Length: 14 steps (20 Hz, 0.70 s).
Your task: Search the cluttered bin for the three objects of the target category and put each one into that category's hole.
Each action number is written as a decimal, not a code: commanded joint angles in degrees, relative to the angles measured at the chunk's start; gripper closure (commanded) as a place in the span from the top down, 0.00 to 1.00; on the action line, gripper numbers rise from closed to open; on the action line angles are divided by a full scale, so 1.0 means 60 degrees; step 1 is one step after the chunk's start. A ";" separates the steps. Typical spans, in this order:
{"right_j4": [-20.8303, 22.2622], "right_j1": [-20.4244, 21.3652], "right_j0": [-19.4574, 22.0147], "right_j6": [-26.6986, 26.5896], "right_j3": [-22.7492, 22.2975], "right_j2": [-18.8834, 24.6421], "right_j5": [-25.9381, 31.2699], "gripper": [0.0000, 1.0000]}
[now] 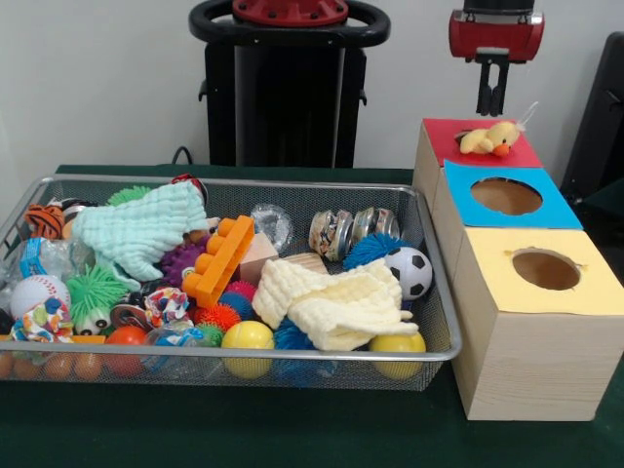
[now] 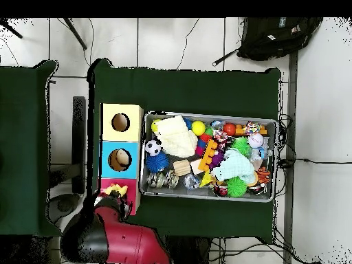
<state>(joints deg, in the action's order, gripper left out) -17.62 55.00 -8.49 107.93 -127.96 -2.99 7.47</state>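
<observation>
Gripper (image 1: 493, 96) hangs in the air above the red-topped box (image 1: 507, 153) at the far right of the front view, its two black fingers close together with only a thin slit between them and nothing held. Directly beneath it, a pale-yellow duck figure (image 1: 490, 139) with an orange beak lies on the red top, over that box's hole, well apart from the fingertips. Next nearer stands the blue-topped box (image 1: 551, 210) with an open round hole, then the yellow-topped box (image 1: 595, 283), also with an open hole. Left of the boxes, the wire mesh bin (image 1: 244, 182) sits on the green table (image 1: 292, 429), packed with toys: a soccer ball (image 1: 409, 271) at its right side, a cream cloth (image 1: 336, 304) in the near middle, a mint cloth (image 1: 141, 229) at the far left, an orange block (image 1: 219, 259) and two yellow balls (image 1: 248, 337) along the near rim. No other pale-yellow figure shows among them. From overhead, the red arm (image 2: 130, 244) reaches over the red-topped box.
</observation>
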 commanded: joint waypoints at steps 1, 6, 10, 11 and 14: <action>0.0307 0.0432 0.0402 0.1004 -0.0152 0.0663 0.0870 0.00; 0.0302 0.0446 0.0385 0.1058 -0.0234 0.0694 0.0806 0.00; 0.0277 0.0307 0.0378 0.1140 -0.0239 0.0754 0.0597 0.00; 0.0288 0.0237 0.0400 0.1141 -0.0218 0.0771 0.0506 0.00; 0.0345 0.0055 0.0483 0.1142 -0.0187 0.0824 0.0215 0.00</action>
<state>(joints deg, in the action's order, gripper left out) -17.61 57.45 -7.89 107.93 -128.13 -2.99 7.48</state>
